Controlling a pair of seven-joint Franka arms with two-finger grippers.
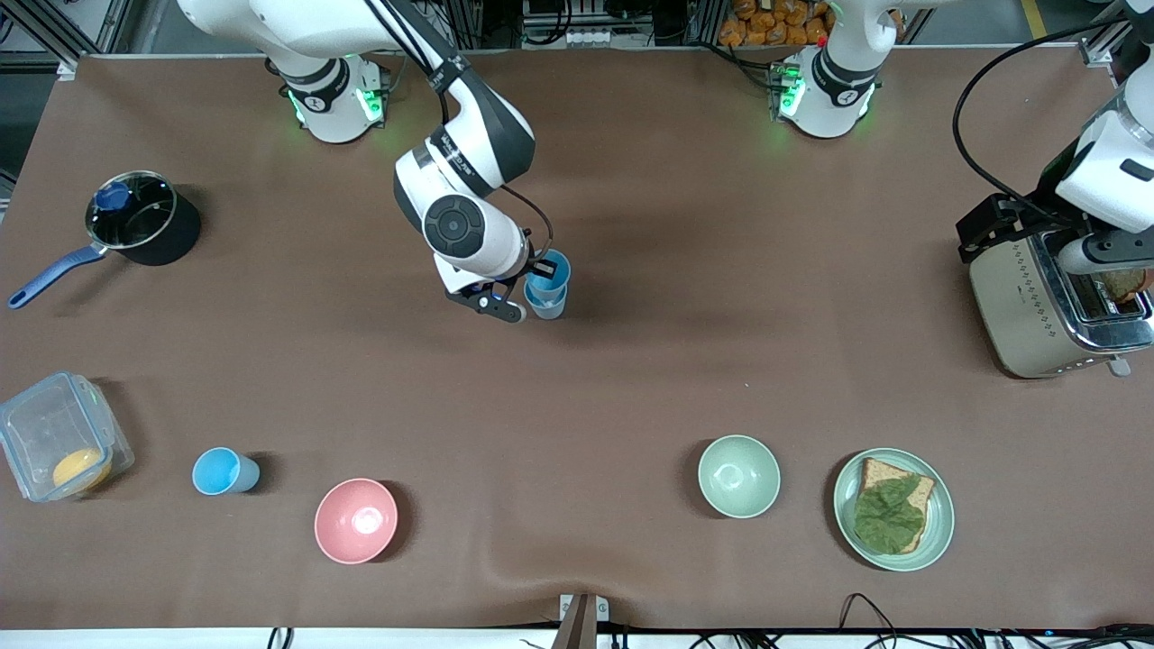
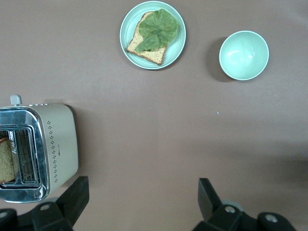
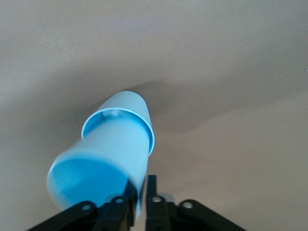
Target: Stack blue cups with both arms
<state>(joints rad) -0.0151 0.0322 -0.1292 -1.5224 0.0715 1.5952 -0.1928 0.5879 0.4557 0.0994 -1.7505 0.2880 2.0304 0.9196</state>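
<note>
— Right gripper?
— Found low over the middle of the brown table, down at the stack. Fingers drawn close together, pinching the rim wall of the sky blue plastic tumbler between them.
— And that tumbler?
— Sat upright, nested inside the paler grey-blue plastic tumbler, with most of its body showing above the lower rim. Stack rested on the table, well apart from everything else.
— Left gripper?
— Waited up in the air at the left arm's end, over the table just beside the cream and chrome toaster. Spread wide, gripped nothing.
— Any more blue cups?
— Spotted a second sky blue tumbler alone, much nearer the front camera than the stack, between the clear plastic box and the round pink bowl. Untouched by either gripper. Stood upright.
— Near the left arm's end?
— Noted a pale green bowl beside a green plate of bread and lettuce.
</note>
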